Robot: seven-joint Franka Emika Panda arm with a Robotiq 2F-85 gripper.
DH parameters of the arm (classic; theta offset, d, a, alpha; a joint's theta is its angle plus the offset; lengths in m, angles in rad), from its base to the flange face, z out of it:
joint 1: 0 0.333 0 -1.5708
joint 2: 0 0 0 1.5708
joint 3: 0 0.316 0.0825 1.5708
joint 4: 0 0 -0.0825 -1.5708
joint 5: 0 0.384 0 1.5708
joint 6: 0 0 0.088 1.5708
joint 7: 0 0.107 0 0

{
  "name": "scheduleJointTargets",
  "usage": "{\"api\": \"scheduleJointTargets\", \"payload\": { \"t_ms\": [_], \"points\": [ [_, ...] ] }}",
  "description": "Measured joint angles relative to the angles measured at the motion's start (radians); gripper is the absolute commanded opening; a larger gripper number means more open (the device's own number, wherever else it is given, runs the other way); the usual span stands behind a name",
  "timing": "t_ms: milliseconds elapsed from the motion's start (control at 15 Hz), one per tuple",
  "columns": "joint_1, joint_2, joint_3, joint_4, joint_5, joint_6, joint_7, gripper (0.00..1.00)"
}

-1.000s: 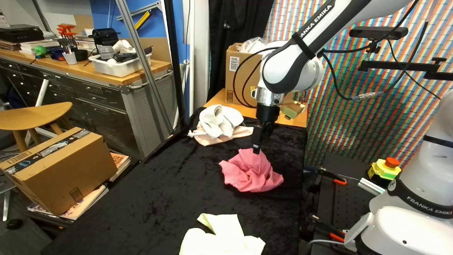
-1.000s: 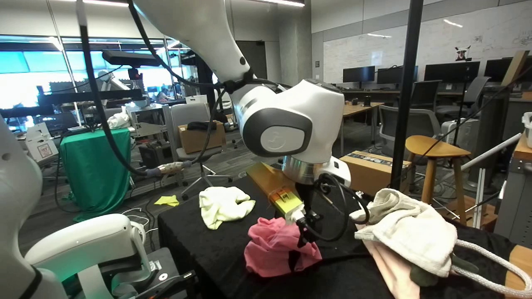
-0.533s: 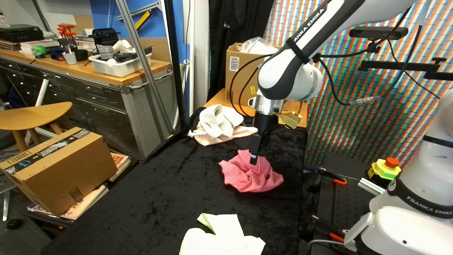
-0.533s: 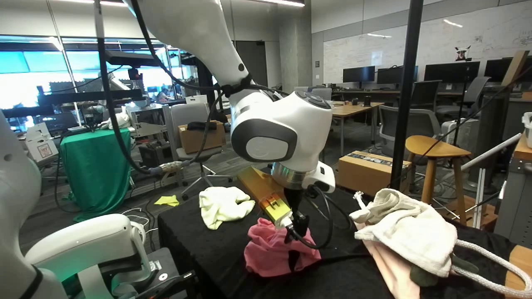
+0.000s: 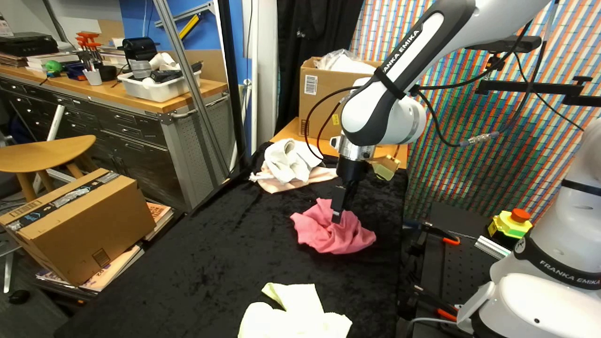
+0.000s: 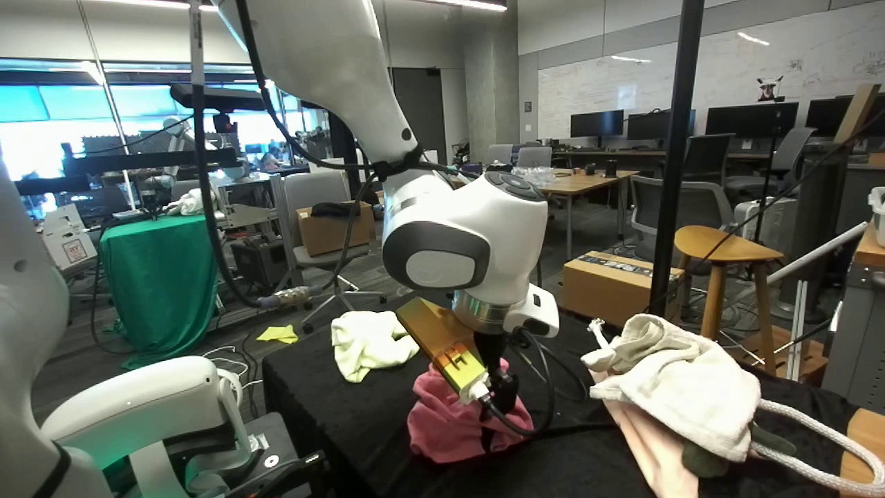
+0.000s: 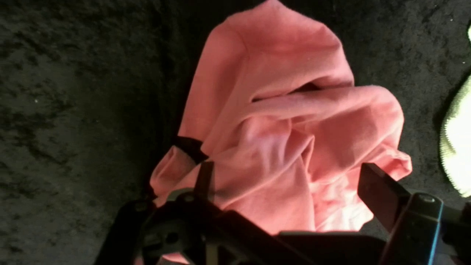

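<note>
Evidently, I am holding the empty gripper [image 7: 287,165] spread to straddle pink cloth [image 5: 324,234] near the worktop's robot-side edge [image 5: 387,286].

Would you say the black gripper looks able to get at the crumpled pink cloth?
Probably yes: the open black gripper hangs over the crumpled pink cloth, and the wrist view shows nothing in the way.

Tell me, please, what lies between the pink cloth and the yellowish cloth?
Black fabric separates the pink cloth from the yellowish cloth in both exterior views.
</note>
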Motion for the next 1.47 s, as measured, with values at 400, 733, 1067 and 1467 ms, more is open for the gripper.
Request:
{"api": "scheduleJointTargets", "payload": {
  "t_ms": [400,733,1067,1467],
  "points": [
    [-0.001,0.004,0.011,-0.010,-0.004,0.019,-0.008,1.00],
    [-0.001,0.004,0.036,-0.009,0.018,0.019,-0.028,0.65],
    [-0.002,0.004,0.039,-0.007,0.028,0.019,-0.037,0.26],
    [-0.018,-0.011,0.038,0.004,0.040,0.014,-0.051,0.05]
  ]
}}
